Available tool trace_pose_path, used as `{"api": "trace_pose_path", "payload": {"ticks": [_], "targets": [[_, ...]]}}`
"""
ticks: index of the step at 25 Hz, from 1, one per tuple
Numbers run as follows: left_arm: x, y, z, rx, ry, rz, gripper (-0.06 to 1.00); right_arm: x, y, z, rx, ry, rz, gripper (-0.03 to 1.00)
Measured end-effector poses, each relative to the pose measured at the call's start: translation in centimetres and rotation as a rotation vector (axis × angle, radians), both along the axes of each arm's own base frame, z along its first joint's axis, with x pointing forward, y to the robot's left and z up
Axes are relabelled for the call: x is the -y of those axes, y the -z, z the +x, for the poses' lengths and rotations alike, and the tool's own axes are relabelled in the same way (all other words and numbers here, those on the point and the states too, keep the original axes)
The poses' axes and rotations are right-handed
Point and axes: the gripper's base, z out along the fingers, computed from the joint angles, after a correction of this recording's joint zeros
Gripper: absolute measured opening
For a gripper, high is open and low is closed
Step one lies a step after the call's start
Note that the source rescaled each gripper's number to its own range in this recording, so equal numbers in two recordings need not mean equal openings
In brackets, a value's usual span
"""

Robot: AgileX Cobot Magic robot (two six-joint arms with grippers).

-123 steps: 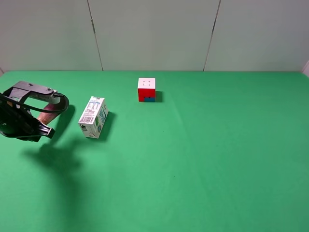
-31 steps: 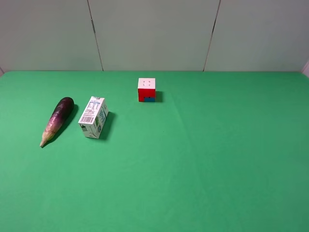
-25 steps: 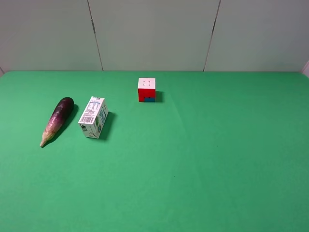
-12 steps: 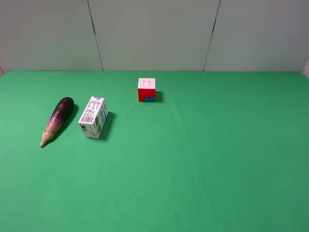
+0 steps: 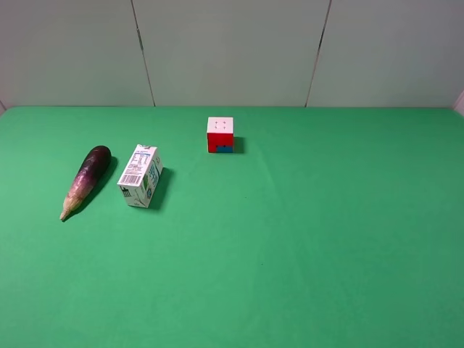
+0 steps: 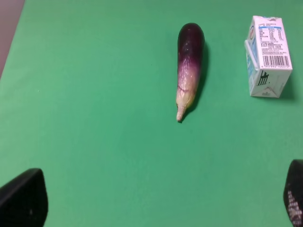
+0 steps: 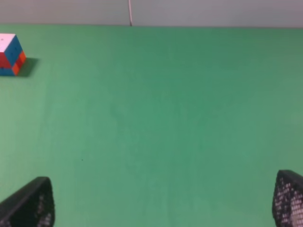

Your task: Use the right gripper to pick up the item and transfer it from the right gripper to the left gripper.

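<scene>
While both grippers show only their fingertips at the wrist views' edges, the left gripper [image 6: 156,201] and right gripper [image 7: 163,203] stand spread wide and hold nothing. Near the green worktop's [image 5: 304,239] left edge lies the eggplant [image 5: 85,180], just beside the milk carton [image 5: 141,176]; the puzzle cube [image 5: 220,134] sits toward the far edge.

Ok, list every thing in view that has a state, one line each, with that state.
eggplant: lying flat on the green table, held by nothing, apart from the carton, tapered pale end toward the camera side.
milk carton: lying on its side, closed, beside the eggplant.
puzzle cube: resting on the table farther back, white face up.
left gripper: open, empty, short of the eggplant.
right gripper: open, empty, over bare table.
</scene>
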Motion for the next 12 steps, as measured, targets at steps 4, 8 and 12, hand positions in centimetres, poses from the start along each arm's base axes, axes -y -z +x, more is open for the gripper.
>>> {"api": "trace_pose_path", "payload": {"ticks": [4,8,12], "targets": [[0.00,0.00,0.00,0.000,0.000,0.000,0.99,-0.03,0.00,-0.09,0.000,0.080,0.001,1.00],[0.02,0.00,-0.01,0.000,-0.019,0.000,0.99,-0.05,0.00,-0.18,0.000,0.162,0.001,1.00],[0.08,0.00,-0.05,0.000,-0.071,0.000,0.99,-0.06,0.00,-0.19,0.000,0.174,0.001,1.00]]}}
